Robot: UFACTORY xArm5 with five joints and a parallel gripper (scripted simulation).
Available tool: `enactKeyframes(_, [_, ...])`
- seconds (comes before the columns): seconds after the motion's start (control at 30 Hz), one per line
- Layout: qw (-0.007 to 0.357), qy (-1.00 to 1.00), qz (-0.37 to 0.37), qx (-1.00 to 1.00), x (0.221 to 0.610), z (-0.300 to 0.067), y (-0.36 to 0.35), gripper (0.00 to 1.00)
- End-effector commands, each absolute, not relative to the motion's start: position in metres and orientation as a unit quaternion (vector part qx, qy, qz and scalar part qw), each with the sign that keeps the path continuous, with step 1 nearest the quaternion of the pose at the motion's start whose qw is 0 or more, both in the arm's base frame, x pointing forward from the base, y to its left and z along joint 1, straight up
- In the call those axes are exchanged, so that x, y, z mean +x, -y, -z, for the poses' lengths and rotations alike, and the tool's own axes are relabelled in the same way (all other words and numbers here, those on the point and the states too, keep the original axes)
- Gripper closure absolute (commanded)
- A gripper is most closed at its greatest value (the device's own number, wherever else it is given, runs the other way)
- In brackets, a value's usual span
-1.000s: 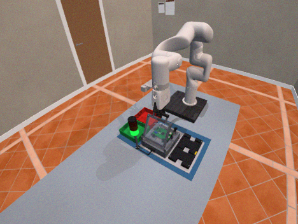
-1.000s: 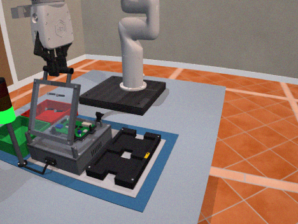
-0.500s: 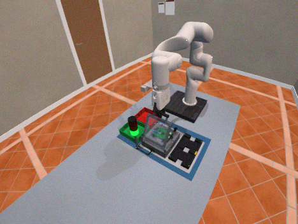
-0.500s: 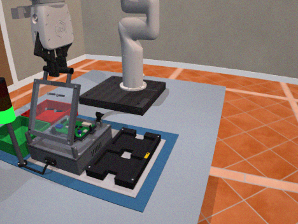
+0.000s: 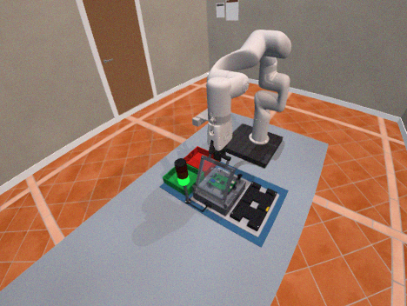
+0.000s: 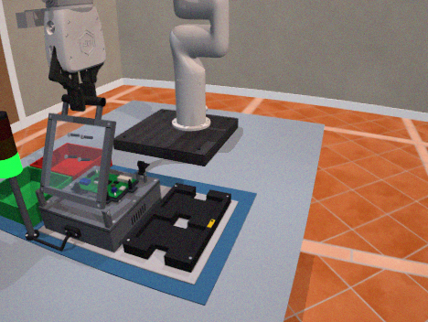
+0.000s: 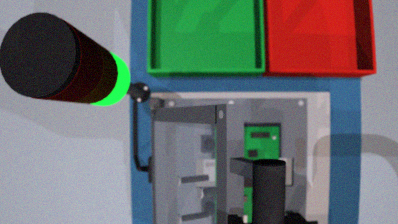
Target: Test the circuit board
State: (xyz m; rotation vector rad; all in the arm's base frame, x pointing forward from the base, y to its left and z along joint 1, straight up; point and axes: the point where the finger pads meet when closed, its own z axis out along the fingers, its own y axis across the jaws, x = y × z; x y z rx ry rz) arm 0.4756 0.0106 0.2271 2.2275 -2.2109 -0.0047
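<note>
Lid raised after a green signal.
Your gripper [image 5: 219, 156] [image 6: 81, 106], fingers fairly narrow, stood at the lid's [image 5: 216, 182] [image 6: 109, 160] [image 7: 221, 150] handle bar; whether it gripped was unclear. The board [image 5: 222, 179] [image 6: 120, 185] [image 7: 262, 140] lay in the tester [image 5: 222, 204] [image 6: 102, 229] [image 7: 292, 112], toward the worktop's [image 5: 109, 243] [image 6: 256, 284] [image 7: 65, 175] pedestal edge; you needed the lid standing freely before lifting it.
</note>
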Motion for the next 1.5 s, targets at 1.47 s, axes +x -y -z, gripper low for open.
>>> enactKeyframes(1.47, [0.000,0.704,0.000,0.710,0.4774,-0.2292,-0.0106,1.00])
